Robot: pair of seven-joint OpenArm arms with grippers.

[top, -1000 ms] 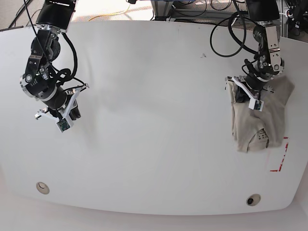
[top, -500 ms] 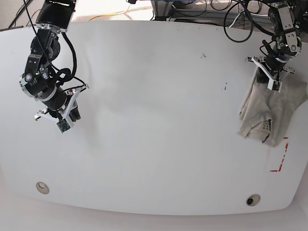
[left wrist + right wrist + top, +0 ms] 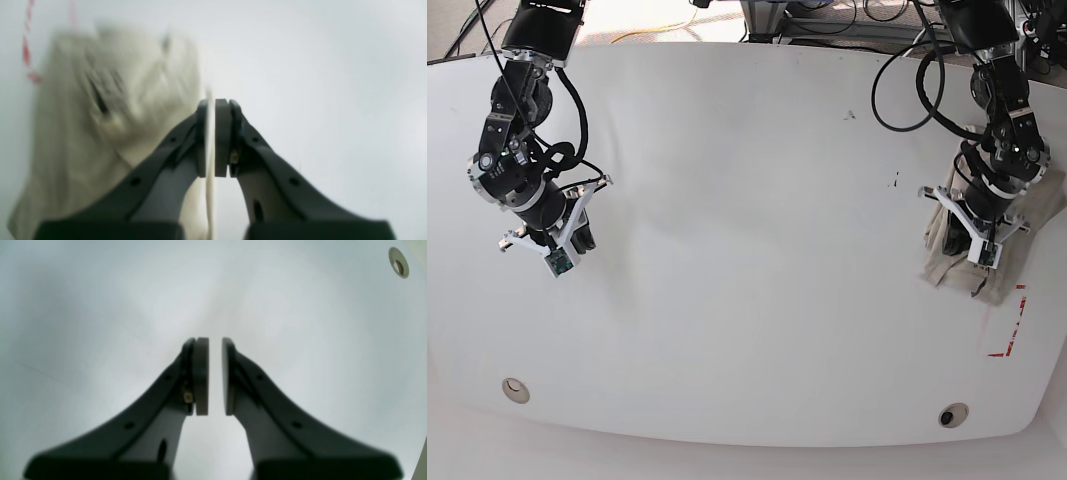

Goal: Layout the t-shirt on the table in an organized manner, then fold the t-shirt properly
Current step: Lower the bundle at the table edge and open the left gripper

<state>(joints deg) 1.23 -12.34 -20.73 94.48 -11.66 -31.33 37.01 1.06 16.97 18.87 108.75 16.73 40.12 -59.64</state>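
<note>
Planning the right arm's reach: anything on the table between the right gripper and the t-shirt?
No. In the base view only bare table lies between the right gripper and the t-shirt.

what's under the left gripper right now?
The bunched t-shirt lies on the white table beneath the left gripper, whose fingers are shut above it, holding no cloth. The shirt's middle is covered by the arm.

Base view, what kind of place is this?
Probably a robotics lab test bench: two robot arms over a bare white table, loose cables behind it, red tape marks, one crumpled t-shirt.
</note>
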